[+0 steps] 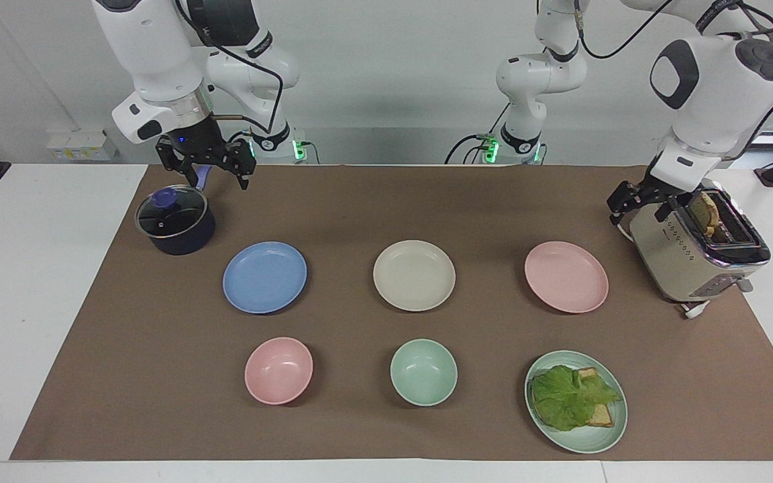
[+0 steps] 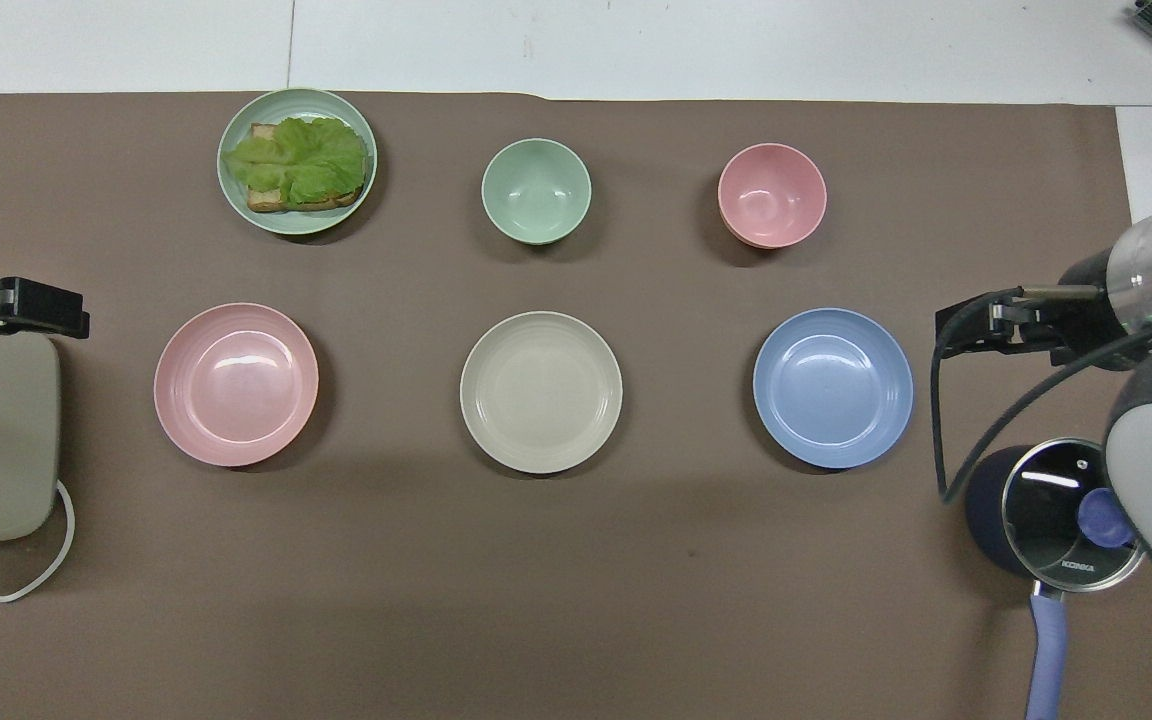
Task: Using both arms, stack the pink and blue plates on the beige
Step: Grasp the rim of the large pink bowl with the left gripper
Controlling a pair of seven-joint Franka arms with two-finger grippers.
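Observation:
Three equal plates lie in a row on the brown mat, none touching. The beige plate (image 1: 414,275) (image 2: 541,392) is in the middle. The blue plate (image 1: 264,277) (image 2: 833,388) lies toward the right arm's end and the pink plate (image 1: 566,277) (image 2: 236,384) toward the left arm's end. My right gripper (image 1: 205,169) (image 2: 984,330) hangs open and empty near the pot. My left gripper (image 1: 635,204) (image 2: 21,305) hangs open and empty close beside the toaster, on the side that faces the pink plate.
A dark pot with a glass lid (image 1: 175,220) stands by the blue plate, and a toaster (image 1: 688,258) holding bread stands by the pink plate. Farther from the robots are a pink bowl (image 1: 278,370), a mint bowl (image 1: 423,371) and a mint plate (image 1: 588,441) with lettuce and toast.

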